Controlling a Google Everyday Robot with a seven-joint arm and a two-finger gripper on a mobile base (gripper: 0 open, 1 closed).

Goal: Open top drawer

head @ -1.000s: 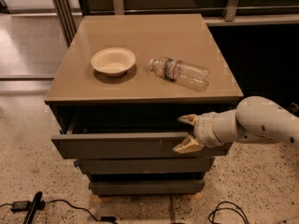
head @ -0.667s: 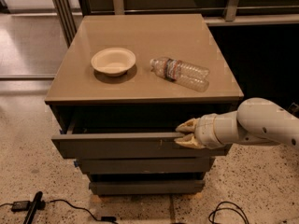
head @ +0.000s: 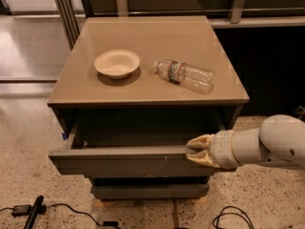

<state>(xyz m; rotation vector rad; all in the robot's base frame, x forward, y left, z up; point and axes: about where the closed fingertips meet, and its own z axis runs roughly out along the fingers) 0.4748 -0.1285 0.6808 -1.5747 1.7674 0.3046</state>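
The top drawer (head: 119,161) is a wide dark grey drawer with small pale scratches right of centre. It stands partly pulled out of the cabinet, and its grey inside (head: 138,138) shows. My gripper (head: 192,150) comes in from the right on a white arm (head: 267,146). Its tan fingers (head: 200,140) are pinched on the right end of the drawer front, at its top edge.
A pale bowl (head: 117,63) and a clear plastic bottle (head: 185,76) lying on its side rest on the tan cabinet top (head: 152,32). A lower drawer front (head: 150,191) sits shut beneath. Cables lie on the speckled floor at the left (head: 33,212) and the right (head: 232,217).
The fingers, spread apart a second ago, have closed onto the drawer front. The drawer now stands further out of the cabinet.
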